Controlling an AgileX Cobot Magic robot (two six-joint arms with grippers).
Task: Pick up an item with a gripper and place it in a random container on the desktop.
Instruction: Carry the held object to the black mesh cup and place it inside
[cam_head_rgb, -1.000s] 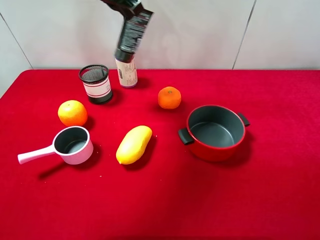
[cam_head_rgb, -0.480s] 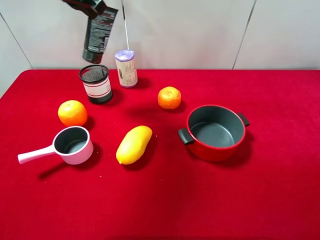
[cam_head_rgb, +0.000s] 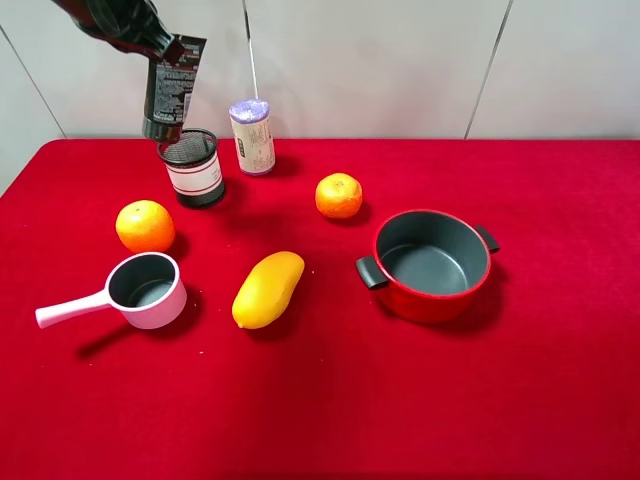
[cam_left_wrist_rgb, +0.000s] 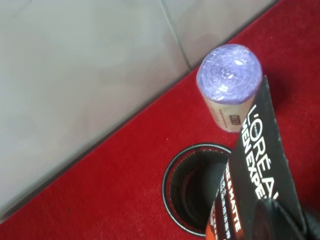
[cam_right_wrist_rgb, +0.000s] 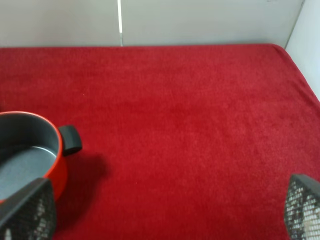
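My left gripper (cam_head_rgb: 160, 42) is shut on the flat crimped end of the dark squeeze tube (cam_head_rgb: 168, 92). The tube hangs cap down, its lower end just above the rim of the black mesh cup (cam_head_rgb: 194, 170) on its left side. In the left wrist view the tube (cam_left_wrist_rgb: 257, 170) crosses over the cup's opening (cam_left_wrist_rgb: 192, 197), and one fingertip (cam_left_wrist_rgb: 282, 222) shows at its end. My right gripper (cam_right_wrist_rgb: 164, 210) is open and empty, low over the red cloth; it does not show in the exterior view.
A roll of purple plastic bags in a pale wrapper stands right of the cup, also in the left wrist view (cam_left_wrist_rgb: 230, 80). There are two oranges (cam_head_rgb: 145, 225) (cam_head_rgb: 339, 195), a mango (cam_head_rgb: 267, 289), a pink saucepan (cam_head_rgb: 146, 290) and a red two-handled pot (cam_head_rgb: 432, 265) (cam_right_wrist_rgb: 25, 160).
My left gripper has carried the tube leftward, from above the roll of bags to over the mesh cup. The tube hangs more upright and lower. Nothing on the table has moved.
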